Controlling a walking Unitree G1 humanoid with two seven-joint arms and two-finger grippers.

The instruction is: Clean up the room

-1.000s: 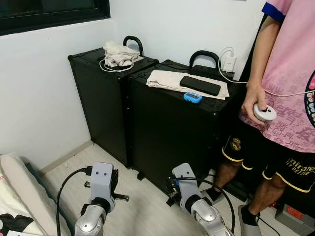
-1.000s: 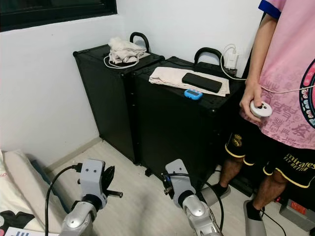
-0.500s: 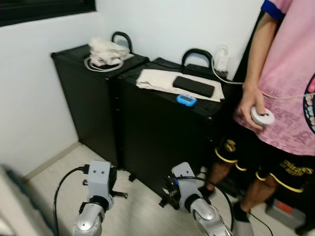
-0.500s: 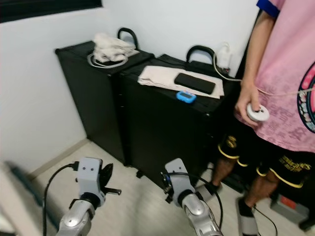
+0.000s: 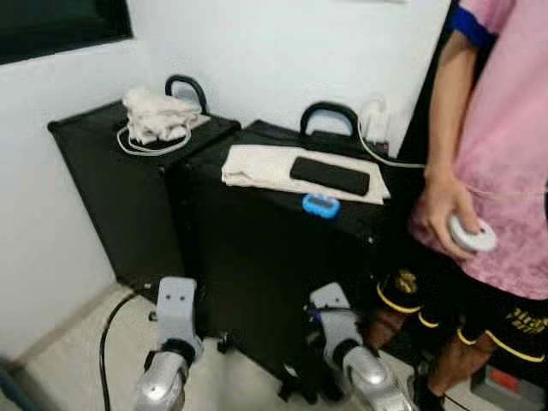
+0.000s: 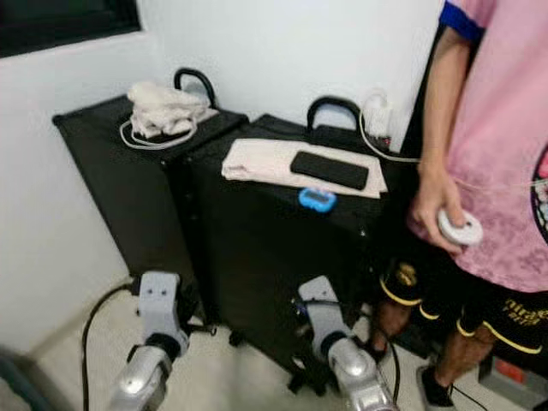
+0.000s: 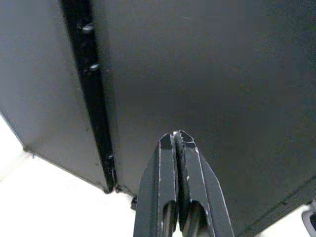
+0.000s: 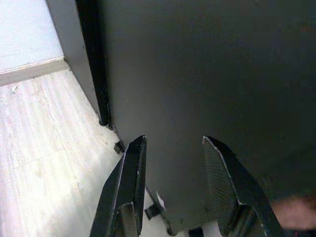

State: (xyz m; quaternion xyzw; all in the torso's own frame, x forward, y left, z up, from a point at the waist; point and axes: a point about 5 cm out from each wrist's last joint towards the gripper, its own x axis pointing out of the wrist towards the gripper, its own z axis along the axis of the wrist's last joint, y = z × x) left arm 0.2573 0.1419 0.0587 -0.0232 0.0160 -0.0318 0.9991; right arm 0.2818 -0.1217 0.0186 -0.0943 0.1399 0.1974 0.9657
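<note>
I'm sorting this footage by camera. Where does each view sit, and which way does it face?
Left eye and right eye views: on the head, looking forward and down at two tall black hard cases and a person in a pink shirt; both silver arms show.
Left wrist view: along the shut left pincer at the case fronts.
Right wrist view: along the open right pincer at a case front and pale wood floor.
All views share the cases.
</note>
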